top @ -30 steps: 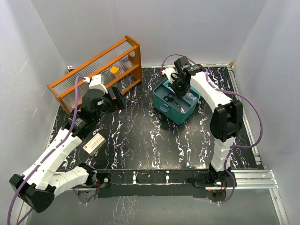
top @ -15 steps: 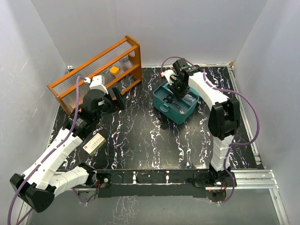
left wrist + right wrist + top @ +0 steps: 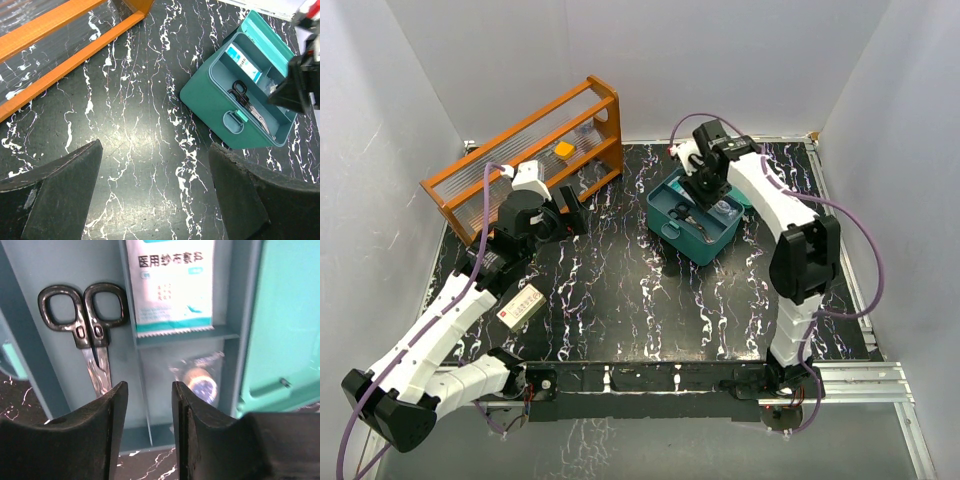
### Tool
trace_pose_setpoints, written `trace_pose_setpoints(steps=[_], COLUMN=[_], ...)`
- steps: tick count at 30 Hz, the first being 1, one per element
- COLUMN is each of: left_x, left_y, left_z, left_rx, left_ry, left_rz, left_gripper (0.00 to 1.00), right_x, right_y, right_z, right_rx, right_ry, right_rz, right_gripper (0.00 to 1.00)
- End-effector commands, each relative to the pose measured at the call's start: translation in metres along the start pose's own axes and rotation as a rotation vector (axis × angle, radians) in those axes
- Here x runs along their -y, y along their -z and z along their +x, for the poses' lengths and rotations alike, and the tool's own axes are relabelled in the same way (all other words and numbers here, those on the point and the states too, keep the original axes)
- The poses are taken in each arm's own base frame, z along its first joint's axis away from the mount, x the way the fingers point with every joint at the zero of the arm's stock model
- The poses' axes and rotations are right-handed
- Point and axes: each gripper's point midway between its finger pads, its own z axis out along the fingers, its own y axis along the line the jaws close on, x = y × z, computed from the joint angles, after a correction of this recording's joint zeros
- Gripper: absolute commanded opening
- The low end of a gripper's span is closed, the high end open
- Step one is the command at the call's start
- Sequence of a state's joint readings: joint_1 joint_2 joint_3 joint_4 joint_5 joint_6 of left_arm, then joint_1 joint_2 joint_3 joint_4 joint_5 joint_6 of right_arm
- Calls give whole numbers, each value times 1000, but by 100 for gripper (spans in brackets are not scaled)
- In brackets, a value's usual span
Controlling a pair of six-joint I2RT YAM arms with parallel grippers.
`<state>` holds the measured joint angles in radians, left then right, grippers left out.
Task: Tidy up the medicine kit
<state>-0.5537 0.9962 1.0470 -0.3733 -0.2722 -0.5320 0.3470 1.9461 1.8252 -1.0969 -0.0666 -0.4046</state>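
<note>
**Right tool** (image 3: 150,405): fingers a little apart, nothing between them. It hangs directly over the kit's compartments.

**Medicine kit** (image 3: 207,100): teal plastic box, lid (image 3: 280,315) thrown back. It sits on the far right part of the tabletop (image 3: 620,270), skewed to the edges.
- Handling, by judgement: rigid shell, light, smooth walls likely to slip under a pinch.
- Best taken across a side wall at the rim. The lid is best moved by its free edge. The front latch (image 3: 241,116) is small, to be pressed rather than gripped.

**Contents**
- Scissors (image 3: 82,310): black loop handles, steel blades, lying flat in the long compartment. Stiff; a hold near the pivot looks soundest.
- White sachet (image 3: 170,285): teal trim, serrated lower edge, lying flat in its own bay. Thin and pliable, so probably awkward to lift. The heading begins 医用纱布 and the remaining characters are uncertain. Smaller print is illegible.
- Round item in clear wrap (image 3: 200,380): in the bay next to the sachet. Blurred, no marking readable.

**Left tool** (image 3: 155,195): fingers spread wide and empty, above bare tabletop well apart from the kit.

**Elsewhere**
- Orange rack (image 3: 525,150): far left corner.
- Small white box (image 3: 523,303): red label, beside the left arm. Its print is too small to read.
</note>
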Motion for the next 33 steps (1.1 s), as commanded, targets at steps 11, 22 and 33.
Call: trace_pose_setpoints(steps=[11, 22, 33], left_x=[14, 17, 18], left_y=[-7, -10, -20], left_z=[-5, 2, 13], left_rx=[10, 24, 37], left_ry=[-3, -1, -2], left_rz=[55, 97, 130], left_gripper=[87, 88, 89], right_x=[39, 146, 137], right_y=[137, 144, 105], right_z=[-32, 67, 54], right_rx=[486, 705, 944], right_ry=[-261, -1128, -1408], right_rz=[354, 401, 18], right_gripper=[55, 61, 65])
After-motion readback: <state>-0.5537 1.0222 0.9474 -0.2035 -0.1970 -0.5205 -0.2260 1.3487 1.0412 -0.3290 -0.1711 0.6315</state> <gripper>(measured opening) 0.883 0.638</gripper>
